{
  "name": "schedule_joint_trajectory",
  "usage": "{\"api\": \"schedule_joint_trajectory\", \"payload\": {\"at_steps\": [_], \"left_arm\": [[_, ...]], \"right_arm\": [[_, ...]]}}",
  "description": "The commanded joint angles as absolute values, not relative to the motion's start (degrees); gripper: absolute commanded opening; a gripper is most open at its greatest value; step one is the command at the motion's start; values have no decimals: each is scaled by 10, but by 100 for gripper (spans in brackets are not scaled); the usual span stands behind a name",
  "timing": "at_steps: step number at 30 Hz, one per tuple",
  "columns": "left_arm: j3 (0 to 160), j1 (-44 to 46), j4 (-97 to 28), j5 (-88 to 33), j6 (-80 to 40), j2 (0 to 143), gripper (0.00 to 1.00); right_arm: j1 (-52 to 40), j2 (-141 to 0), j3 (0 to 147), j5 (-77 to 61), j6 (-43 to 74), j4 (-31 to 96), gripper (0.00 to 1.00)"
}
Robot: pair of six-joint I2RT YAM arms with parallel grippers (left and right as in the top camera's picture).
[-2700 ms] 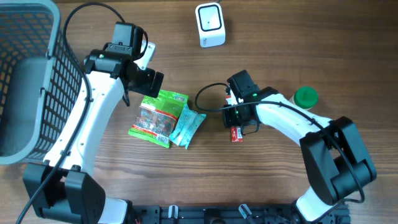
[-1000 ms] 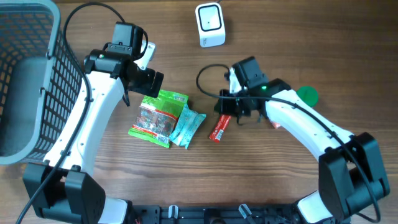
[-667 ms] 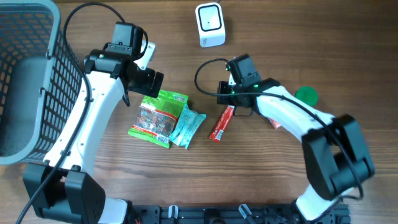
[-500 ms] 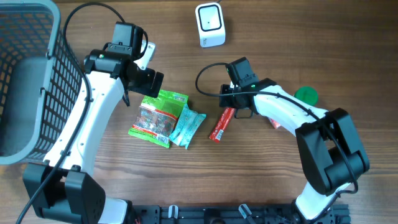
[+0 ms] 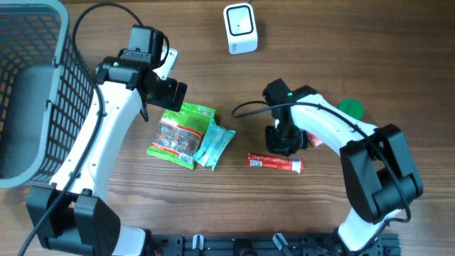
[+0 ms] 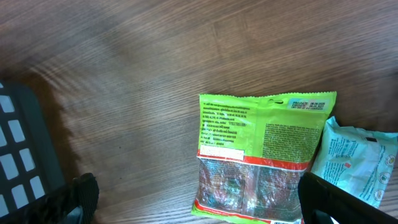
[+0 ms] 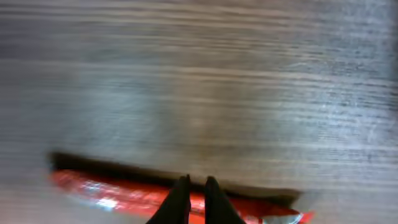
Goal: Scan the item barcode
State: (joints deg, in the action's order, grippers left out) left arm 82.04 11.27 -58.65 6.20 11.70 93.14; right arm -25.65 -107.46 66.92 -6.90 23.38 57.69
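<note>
Wooden table [image 5: 320,213]. The red stick packet [image 5: 275,163] lies flat on it. Just beyond the packet is the right gripper [image 7: 197,182], its fingers nearly together over the packet; contact is unclear. Left of the packet are a teal pouch [image 5: 215,144] and a green bag [image 5: 181,128]. Beyond these, the left gripper [image 5: 170,94] has its fingers [image 6: 339,199] wide apart and empty. The white scanner [image 5: 240,28] is farthest.

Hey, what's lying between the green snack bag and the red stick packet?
In the overhead view, a light-blue packet lies against the green snack bag; then bare wood up to the red stick packet.
</note>
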Motion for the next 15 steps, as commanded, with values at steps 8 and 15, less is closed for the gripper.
{"api": "schedule_joint_trajectory", "payload": {"at_steps": [8,15], "left_arm": [[826,114,-585,67,122,929,100],[826,114,-585,67,122,929,100]], "right_arm": [[-271,-1074,739,-222,60,610,4],[-318,-1074,633,-220,38,531,4]]}}
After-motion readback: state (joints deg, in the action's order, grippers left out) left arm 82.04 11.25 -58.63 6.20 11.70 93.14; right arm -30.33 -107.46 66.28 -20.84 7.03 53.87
